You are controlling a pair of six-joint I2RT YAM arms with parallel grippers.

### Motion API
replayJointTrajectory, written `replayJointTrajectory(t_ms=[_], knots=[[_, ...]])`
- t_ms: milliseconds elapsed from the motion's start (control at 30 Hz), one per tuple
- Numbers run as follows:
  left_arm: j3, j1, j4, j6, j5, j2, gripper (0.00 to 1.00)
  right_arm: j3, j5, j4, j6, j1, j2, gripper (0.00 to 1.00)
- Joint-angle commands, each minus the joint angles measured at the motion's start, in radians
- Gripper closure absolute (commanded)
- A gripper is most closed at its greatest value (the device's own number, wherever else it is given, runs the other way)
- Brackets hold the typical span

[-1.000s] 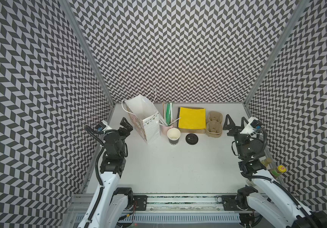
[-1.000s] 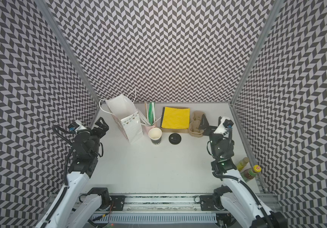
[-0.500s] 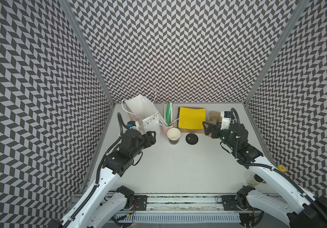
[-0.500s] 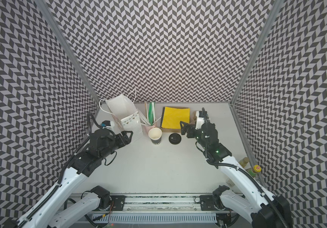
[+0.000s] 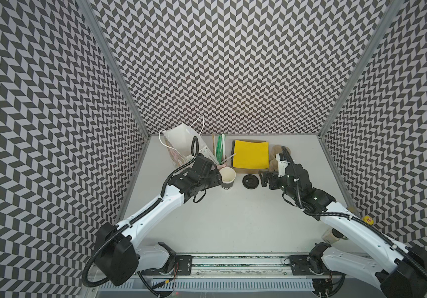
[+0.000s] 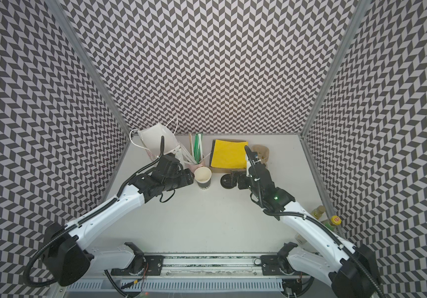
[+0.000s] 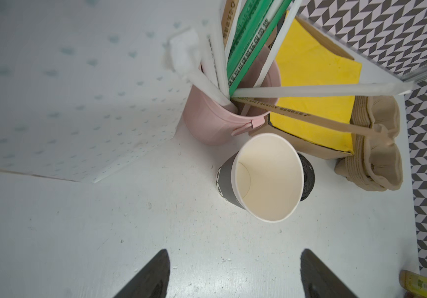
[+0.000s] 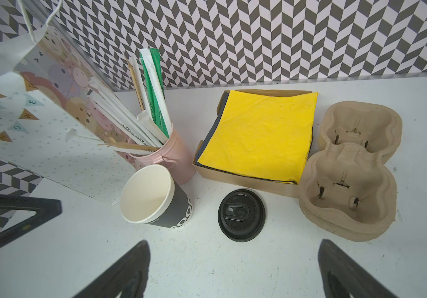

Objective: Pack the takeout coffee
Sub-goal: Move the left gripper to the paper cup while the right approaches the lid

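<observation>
On the white counter (image 5: pixel 233 219), the black paper cup (image 5: pixel 227 178) with white lettering is standing upright and uncovered, its white inside showing, just in front of a pink cup (image 8: pixel 179 154) bristling with wrapped straws (image 8: pixel 153 103). The round black lid (image 5: pixel 250 181) is lying flat on the counter just beside the paper cup, the two not touching.

The left tool (image 7: pixel 235 276) is hovering low beside the paper cup, on the side away from the lid, with its fingers spread wide and pinching nothing (the cup is sitting just ahead of the fingertips, not between them). The right tool (image 8: pixel 235 271) is facing the lid from the opposite side, its fingers likewise spread and empty, the lid lying just beyond their tips.

Behind the lid, a shallow cardboard box (image 8: pixel 264 187) is holding a stack of yellow napkins (image 8: pixel 259 134), and a stack of brown pulp cup carriers (image 8: pixel 349 180) is sitting right next to it. A white paper gift bag (image 5: pixel 181 139) with cord handles is standing open at the back left, beside the pink cup.
</observation>
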State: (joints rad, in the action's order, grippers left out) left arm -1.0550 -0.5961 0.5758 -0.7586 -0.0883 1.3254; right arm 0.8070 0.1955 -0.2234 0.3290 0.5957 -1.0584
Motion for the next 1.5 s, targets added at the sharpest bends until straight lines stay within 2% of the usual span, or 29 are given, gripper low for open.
replayJointTrajectory(t_ms=[0,300,667,900,1100,1233,1467], knots=[[-0.052,-0.007,0.012,0.002,0.008,0.05,0.22,0.005,0.026,0.022,-0.014,0.009,0.047,0.01],[-0.097,-0.009,-0.007,0.005,0.016,0.152,0.23,-0.005,0.017,0.031,-0.017,0.021,0.072,0.01],[-0.155,-0.01,0.0,0.008,-0.025,0.249,0.25,-0.012,-0.012,0.045,-0.023,0.03,0.081,0.01],[-0.178,-0.01,-0.004,0.002,-0.062,0.307,0.29,-0.012,-0.011,0.041,-0.025,0.038,0.091,0.01],[-0.194,-0.01,0.005,0.005,-0.096,0.338,0.41,-0.014,-0.018,0.045,-0.027,0.044,0.092,0.01],[-0.195,-0.007,0.0,0.008,-0.114,0.348,0.43,-0.015,-0.025,0.047,-0.028,0.048,0.082,0.01],[-0.201,-0.001,-0.003,0.024,-0.111,0.366,0.56,-0.014,-0.027,0.045,-0.033,0.058,0.071,0.01]])
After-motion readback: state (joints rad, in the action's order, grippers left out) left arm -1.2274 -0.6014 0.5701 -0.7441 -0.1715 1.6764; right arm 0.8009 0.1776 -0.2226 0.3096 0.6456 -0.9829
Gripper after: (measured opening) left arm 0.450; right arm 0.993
